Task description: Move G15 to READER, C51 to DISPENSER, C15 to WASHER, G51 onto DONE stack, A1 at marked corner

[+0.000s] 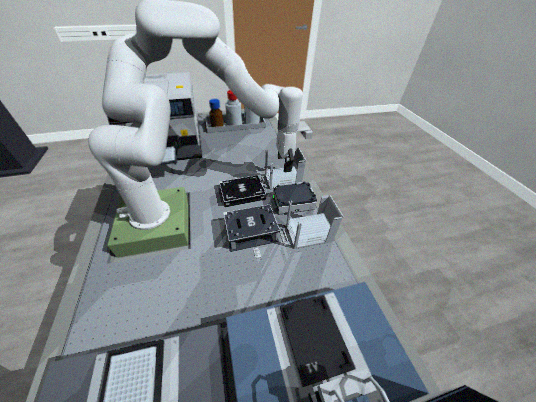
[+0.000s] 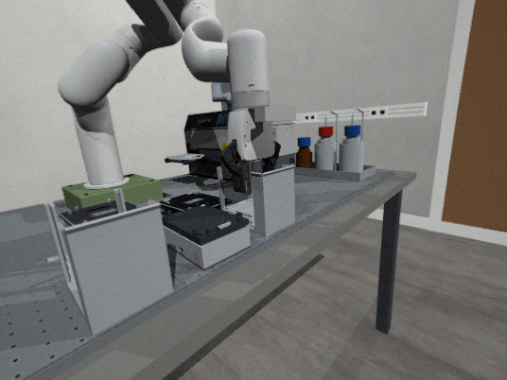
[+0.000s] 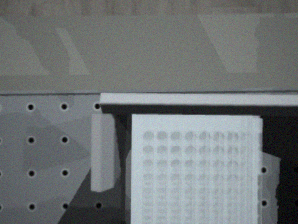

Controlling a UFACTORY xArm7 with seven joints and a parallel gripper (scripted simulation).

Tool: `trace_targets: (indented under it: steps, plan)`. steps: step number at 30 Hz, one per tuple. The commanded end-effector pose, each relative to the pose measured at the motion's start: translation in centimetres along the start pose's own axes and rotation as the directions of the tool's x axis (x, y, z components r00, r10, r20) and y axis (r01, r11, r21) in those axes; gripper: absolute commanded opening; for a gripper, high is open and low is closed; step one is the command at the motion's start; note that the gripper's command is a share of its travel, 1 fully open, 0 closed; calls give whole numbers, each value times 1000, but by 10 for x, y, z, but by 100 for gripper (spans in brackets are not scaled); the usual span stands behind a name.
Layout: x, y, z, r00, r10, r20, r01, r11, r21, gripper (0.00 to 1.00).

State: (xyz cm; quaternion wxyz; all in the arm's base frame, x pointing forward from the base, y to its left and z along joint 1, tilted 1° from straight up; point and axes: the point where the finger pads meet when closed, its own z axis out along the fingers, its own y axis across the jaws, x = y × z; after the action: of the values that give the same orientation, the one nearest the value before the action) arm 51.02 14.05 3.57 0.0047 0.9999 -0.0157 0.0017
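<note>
The gripper [image 2: 247, 163], jaws fully open and holding nothing, hangs inside the top of the far stack rack [image 2: 274, 198], above a white well plate [image 3: 195, 170].
</note>
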Motion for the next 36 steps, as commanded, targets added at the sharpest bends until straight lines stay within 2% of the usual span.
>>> trace_targets:
  steps: [1,15,36]
  plan:
    - [2,0,1,1000,0,-5,0,1000,1,100]
    - [2,0,20,1000,0,-5,0,1000,1,100]
    - [2,0,21,1000,0,-5,0,1000,1,100]
